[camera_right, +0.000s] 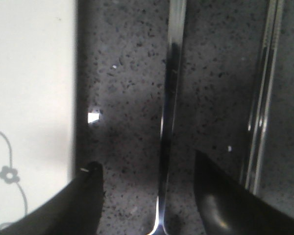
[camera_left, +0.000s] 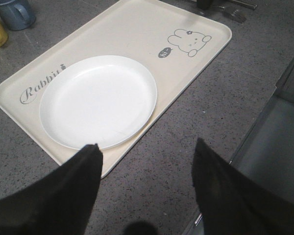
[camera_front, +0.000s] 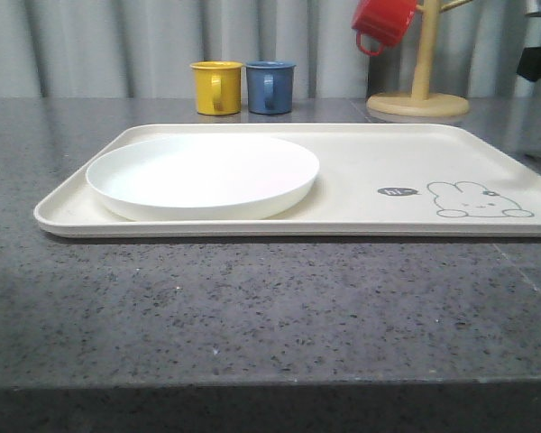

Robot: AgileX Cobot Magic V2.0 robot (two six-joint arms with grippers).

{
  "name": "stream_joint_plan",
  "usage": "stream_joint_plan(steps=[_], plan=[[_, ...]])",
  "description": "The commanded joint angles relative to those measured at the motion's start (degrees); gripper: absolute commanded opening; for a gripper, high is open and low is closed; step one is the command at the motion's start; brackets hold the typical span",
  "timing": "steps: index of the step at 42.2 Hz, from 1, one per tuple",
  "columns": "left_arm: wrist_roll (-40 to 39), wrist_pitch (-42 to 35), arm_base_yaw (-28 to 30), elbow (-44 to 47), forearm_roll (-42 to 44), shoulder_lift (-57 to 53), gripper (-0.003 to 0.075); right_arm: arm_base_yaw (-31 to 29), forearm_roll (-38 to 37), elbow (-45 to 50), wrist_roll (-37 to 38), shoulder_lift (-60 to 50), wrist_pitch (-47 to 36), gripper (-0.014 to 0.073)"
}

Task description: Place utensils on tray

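Note:
The cream tray lies across the dark counter with the round white plate on its left half. In the left wrist view my left gripper is open and empty above bare counter, just off the tray corner nearest the plate. My right gripper is open low over the counter beside the tray's rabbit end. A slim shiny utensil handle lies between its fingers, untouched; fork or spoon, I cannot tell. The metal chopsticks lie parallel just outside one finger. A fork head shows past the tray's rabbit end.
A yellow mug and a blue mug stand behind the tray. A red mug hangs on a wooden mug tree at the back right. The counter's edge with a grey drop runs beside the left gripper.

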Motion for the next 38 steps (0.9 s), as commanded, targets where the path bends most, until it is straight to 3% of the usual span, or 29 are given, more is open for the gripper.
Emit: stream_joint_plan(steps=[1, 7, 10, 19, 23, 32, 38], plan=[[-0.6, -3.9, -0.4, -1.4, -0.3, -0.1, 0.0408, 0.0, -0.8, -2.4, -0.7, -0.2, -0.6, 0.0442], [-0.6, -3.9, -0.4, -1.4, -0.3, -0.1, 0.0408, 0.0, -0.8, -2.4, -0.7, 1.2, 0.0, 0.0437], [-0.6, -3.9, -0.4, -1.4, -0.3, -0.1, 0.0408, 0.0, -0.8, -2.4, -0.7, 1.3, 0.7, 0.0387], [-0.6, -3.9, -0.4, -1.4, -0.3, -0.1, 0.0408, 0.0, -0.8, -2.4, -0.7, 1.3, 2.1, 0.0053], [-0.6, -3.9, -0.4, -1.4, -0.3, -0.1, 0.0408, 0.0, -0.8, -2.5, -0.7, 1.3, 2.6, -0.0043], [-0.6, -3.9, -0.4, -1.4, -0.3, -0.1, 0.0408, 1.3, 2.6, -9.0, -0.7, 0.8, 10.7, -0.007], [-0.6, -3.9, -0.4, -1.4, -0.3, -0.1, 0.0408, 6.8, 8.2, -14.9, -0.7, 0.8, 16.8, -0.007]])
